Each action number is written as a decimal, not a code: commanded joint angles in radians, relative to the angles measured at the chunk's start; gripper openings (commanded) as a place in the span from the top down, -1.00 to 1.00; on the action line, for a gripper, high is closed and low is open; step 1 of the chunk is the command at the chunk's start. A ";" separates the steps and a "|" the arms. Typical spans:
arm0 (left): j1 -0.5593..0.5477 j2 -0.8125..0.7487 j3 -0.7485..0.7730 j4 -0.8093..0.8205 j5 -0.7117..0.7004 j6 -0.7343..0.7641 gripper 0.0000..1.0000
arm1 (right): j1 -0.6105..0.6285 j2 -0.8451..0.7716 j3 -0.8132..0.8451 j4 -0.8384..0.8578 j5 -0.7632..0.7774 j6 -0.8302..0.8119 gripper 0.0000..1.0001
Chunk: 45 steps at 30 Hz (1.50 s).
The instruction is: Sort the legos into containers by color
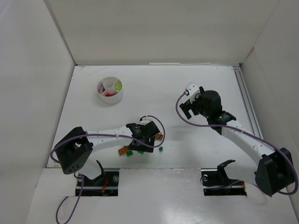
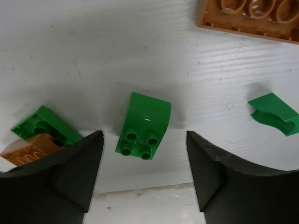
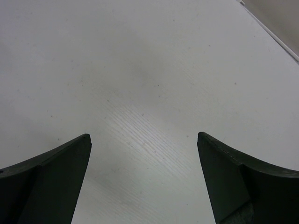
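My left gripper (image 2: 144, 140) is open low over the near table edge. A green brick with a curved top (image 2: 144, 125) sits upright between and just ahead of the fingertips, untouched. A second green brick (image 2: 44, 126) lies at the left against an orange piece (image 2: 28, 151). A small green brick (image 2: 274, 113) is at the right, and an orange plate (image 2: 247, 16) is at the top right. From above, the left gripper (image 1: 142, 133) partly hides these; three green bricks (image 1: 160, 149) and two orange ones (image 1: 124, 151) show. The round white dish (image 1: 110, 90) holds red and yellow-green pieces. My right gripper (image 3: 144, 140) is open over bare table.
White walls enclose the table on the left, back and right. A rail (image 1: 246, 100) runs along the right side. The near table edge (image 2: 145, 190) lies just under the left fingertips. The right arm (image 1: 205, 105) hovers right of centre.
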<state>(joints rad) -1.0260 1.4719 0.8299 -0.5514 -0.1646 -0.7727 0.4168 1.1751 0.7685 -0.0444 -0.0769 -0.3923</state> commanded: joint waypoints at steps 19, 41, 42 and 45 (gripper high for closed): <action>0.147 -0.008 0.227 -0.044 -0.320 -0.038 1.00 | -0.056 -0.077 -0.021 0.023 0.005 0.030 -0.99; 0.917 0.444 1.035 0.263 -0.245 0.291 0.81 | -0.164 -0.077 -0.049 0.023 0.100 0.042 -0.99; 0.917 0.467 1.060 0.263 -0.205 0.300 0.77 | -0.173 -0.077 -0.049 0.023 0.100 0.043 -0.99; 0.926 0.547 1.132 0.254 -0.136 0.319 0.72 | -0.173 -0.063 -0.028 0.023 0.112 0.043 -0.99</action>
<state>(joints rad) -0.1001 2.0029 1.8774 -0.2977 -0.3752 -0.5026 0.2523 1.1080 0.7208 -0.0517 0.0059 -0.3653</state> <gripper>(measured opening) 0.330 0.994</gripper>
